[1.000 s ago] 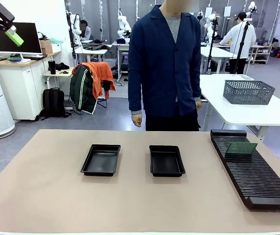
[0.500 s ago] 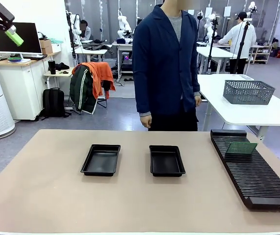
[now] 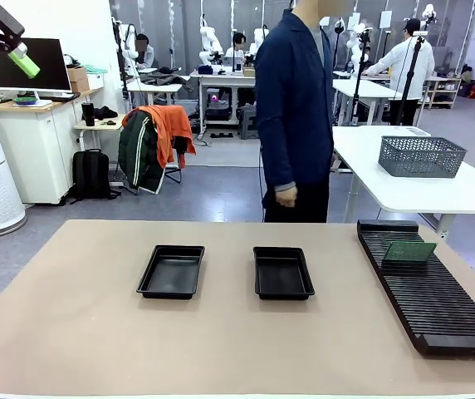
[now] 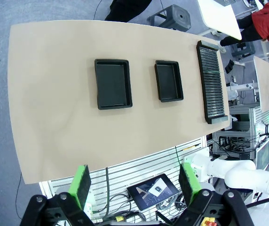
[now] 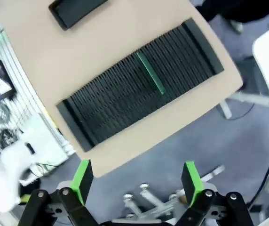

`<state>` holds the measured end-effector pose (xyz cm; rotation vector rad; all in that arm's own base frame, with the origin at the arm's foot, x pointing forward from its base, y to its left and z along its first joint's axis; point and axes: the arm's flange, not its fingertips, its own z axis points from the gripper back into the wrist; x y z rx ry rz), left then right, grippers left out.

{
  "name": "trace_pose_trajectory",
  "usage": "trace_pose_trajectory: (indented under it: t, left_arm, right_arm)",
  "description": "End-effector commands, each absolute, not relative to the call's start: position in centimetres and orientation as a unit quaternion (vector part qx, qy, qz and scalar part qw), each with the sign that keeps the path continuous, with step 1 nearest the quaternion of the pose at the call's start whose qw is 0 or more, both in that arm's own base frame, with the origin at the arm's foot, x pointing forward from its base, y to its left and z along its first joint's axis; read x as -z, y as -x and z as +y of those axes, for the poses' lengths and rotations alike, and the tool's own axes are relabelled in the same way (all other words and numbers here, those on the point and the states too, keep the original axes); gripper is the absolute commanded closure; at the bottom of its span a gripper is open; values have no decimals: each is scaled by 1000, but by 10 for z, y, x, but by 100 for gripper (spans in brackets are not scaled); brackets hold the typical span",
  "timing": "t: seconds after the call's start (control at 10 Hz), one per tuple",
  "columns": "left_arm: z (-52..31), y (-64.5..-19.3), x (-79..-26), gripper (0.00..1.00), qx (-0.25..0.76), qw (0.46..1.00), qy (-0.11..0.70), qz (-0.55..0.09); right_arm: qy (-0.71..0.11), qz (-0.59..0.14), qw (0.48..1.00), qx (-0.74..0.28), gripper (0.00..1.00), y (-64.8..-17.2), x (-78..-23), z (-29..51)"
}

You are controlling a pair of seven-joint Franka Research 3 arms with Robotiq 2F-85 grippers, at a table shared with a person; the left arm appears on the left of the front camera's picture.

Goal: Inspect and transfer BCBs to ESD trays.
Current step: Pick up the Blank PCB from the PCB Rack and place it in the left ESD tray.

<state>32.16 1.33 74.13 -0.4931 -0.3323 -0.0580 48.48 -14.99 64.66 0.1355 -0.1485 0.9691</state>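
Two empty black ESD trays (image 3: 171, 271) (image 3: 283, 273) lie side by side mid-table, also seen from high above in the left wrist view as trays (image 4: 112, 83) (image 4: 168, 80). One pale-green BCB (image 3: 409, 252) stands on edge in the long black slotted rack (image 3: 428, 291) at the right, and the right wrist view looks down on this board (image 5: 151, 73). My left gripper (image 3: 5, 76) hangs open high at the top left, far above the table. Its fingers frame the left wrist view, gripper (image 4: 135, 182) empty. My right gripper (image 5: 137, 180) is open and empty, high beyond the table's right edge.
A person in a dark jacket (image 3: 296, 108) stands side-on at the table's far edge, one hand (image 3: 286, 196) hanging down. A grey mesh basket (image 3: 422, 155) sits on a white table behind. A tablet (image 4: 153, 190) lies below the table's near edge.
The person has turned side-on and stepped to the right along the far edge. A green tip at the front view's top right edge is gone. Trays, rack and board are unmoved.
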Motion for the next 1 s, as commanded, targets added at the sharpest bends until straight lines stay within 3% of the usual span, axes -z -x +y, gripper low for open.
trace_pose_trajectory:
  t: [0.0, 0.4, 0.9]
  left_arm:
    - [14, -322, -740, 0, 26, 954, 248, -167]
    - [14, -322, -740, 0, 26, 954, 248, -167]
    - [14, -322, -740, 0, 26, 954, 248, -167]
  right_arm:
    - [-58, -89, 832, -545, 0, -494, -621, -155]
    - [-49, -110, 728, -675, 0, -510, -573, -135]
    - [-45, -81, 700, -708, 0, -538, -517, -101]
